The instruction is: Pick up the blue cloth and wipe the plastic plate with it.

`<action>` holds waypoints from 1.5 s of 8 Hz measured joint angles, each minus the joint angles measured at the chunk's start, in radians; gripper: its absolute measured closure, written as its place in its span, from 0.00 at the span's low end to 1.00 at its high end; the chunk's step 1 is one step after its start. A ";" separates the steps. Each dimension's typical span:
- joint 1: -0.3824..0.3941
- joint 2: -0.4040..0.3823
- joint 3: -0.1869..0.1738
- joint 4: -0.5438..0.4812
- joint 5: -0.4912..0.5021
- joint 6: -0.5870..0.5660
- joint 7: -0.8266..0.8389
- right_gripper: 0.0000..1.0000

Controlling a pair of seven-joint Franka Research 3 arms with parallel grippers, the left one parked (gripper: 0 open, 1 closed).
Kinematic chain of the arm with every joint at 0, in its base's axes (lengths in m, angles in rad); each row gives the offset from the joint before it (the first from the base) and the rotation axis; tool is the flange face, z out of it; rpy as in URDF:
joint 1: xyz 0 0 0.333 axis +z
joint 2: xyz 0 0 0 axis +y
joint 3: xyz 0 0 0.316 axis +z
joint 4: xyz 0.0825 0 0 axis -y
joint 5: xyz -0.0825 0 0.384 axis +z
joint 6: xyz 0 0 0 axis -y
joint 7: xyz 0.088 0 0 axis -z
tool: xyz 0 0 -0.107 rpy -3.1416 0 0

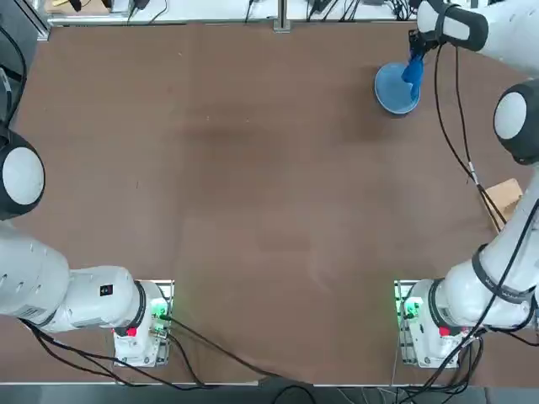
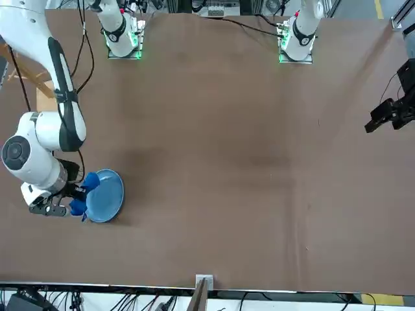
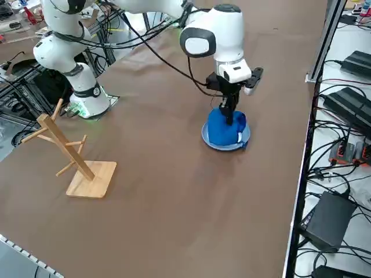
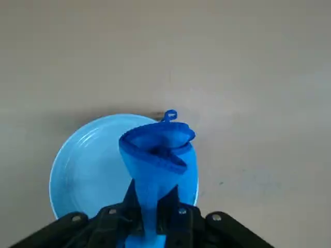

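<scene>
The light sky-blue plastic plate (image 1: pixel 392 91) (image 2: pixel 108 195) (image 3: pixel 210 141) (image 4: pixel 88 168) lies near the table's far right corner in the top view. My right gripper (image 1: pixel 417 52) (image 2: pixel 75 192) (image 3: pixel 231 113) (image 4: pixel 152 209) hangs over the plate, shut on the deep blue cloth (image 1: pixel 413 69) (image 2: pixel 85 192) (image 3: pixel 225 128) (image 4: pixel 155 155). The cloth droops from the fingers in a folded bunch, and its lower end rests on the plate in the right side view. A small loop on the cloth pokes out past the plate's rim.
A wooden peg stand (image 3: pixel 72 156) on a flat base sits on the table by my right arm's base; its base shows at the right edge of the top view (image 1: pixel 505 199). Cables and boxes (image 3: pixel 333 211) lie beyond the table's far edge.
</scene>
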 joint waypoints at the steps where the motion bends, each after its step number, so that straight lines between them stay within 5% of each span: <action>1: 0.000 0.018 0.000 0.000 0.000 0.002 0.005 0.92; 12: 0.003 0.054 0.011 -0.020 0.000 0.002 0.026 0.92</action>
